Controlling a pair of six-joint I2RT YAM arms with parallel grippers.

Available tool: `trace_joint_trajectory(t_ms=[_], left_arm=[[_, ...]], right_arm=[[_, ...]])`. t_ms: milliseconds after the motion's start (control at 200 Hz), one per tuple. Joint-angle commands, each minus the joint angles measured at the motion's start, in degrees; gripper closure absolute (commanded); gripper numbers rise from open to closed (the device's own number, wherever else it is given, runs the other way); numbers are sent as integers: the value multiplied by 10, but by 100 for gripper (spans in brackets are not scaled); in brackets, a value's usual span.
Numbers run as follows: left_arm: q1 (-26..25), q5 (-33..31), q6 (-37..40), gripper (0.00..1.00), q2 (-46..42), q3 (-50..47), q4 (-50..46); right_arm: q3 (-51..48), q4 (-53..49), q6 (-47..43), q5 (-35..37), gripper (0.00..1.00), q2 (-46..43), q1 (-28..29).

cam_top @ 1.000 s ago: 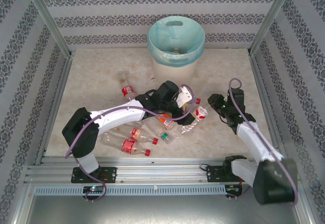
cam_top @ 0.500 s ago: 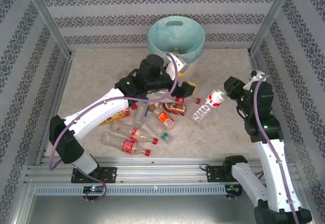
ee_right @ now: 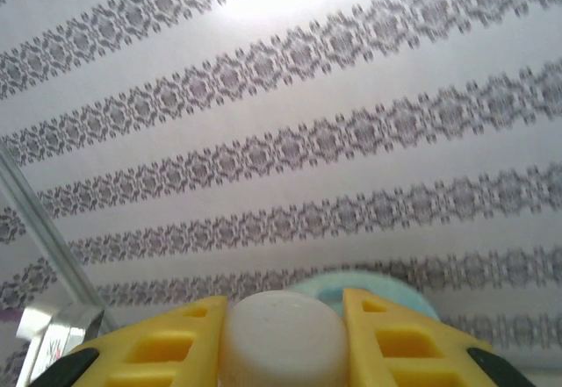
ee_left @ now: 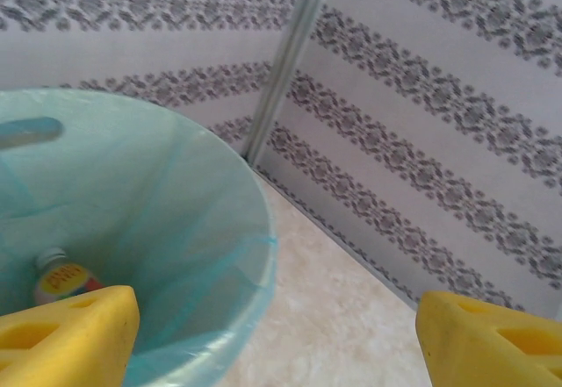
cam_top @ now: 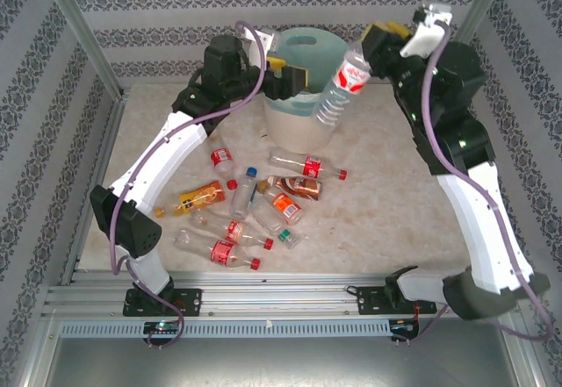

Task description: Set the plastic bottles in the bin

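Observation:
The bin (cam_top: pixel 290 128) stands at the back centre, cream-walled with a turquoise liner (ee_left: pixel 176 229). Inside it lies one bottle (ee_left: pixel 60 277) with a white cap and a yellowish label. My right gripper (cam_top: pixel 376 43) is raised over the bin's right rim, shut on a clear red-labelled bottle (cam_top: pixel 344 78) that hangs slanting down from it. The right wrist view shows that bottle's white cap (ee_right: pixel 281 339) clamped between the yellow fingers (ee_right: pixel 167 343). My left gripper (cam_top: pixel 285 75) hovers at the bin's left rim, open, with nothing between its fingers (ee_left: pixel 70 334). Several bottles (cam_top: pixel 285 196) lie on the table.
The loose bottles are spread across the middle and left of the marble table (cam_top: pixel 386 203), one with a blue cap (cam_top: pixel 242 192) and one with an orange label (cam_top: pixel 198 197). Patterned walls and metal posts (ee_left: pixel 285 62) enclose the table on three sides.
Both arms have lifted from the table and swung back to the bin. The right gripper has carried the red-labelled bottle up above the bin's rim. The left gripper now stands open at the rim.

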Motion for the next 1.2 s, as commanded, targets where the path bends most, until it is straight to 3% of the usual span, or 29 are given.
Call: trace_joint_trajectory(t_ms=[0, 215, 360, 749, 1194], left_arm=[[15, -19, 10, 17, 18, 26, -11], [26, -25, 28, 17, 31, 42, 1], [26, -11, 30, 18, 24, 38, 1], [26, 8, 8, 18, -12, -38, 49], [26, 12, -5, 18, -21, -80, 63]], right_arm=[[40, 62, -68, 32, 100, 51, 14], [145, 65, -124, 48, 100, 162, 26], [161, 95, -169, 67, 100, 213, 34], [291, 85, -178, 68, 100, 317, 36], [222, 85, -238, 70, 100, 349, 11]])
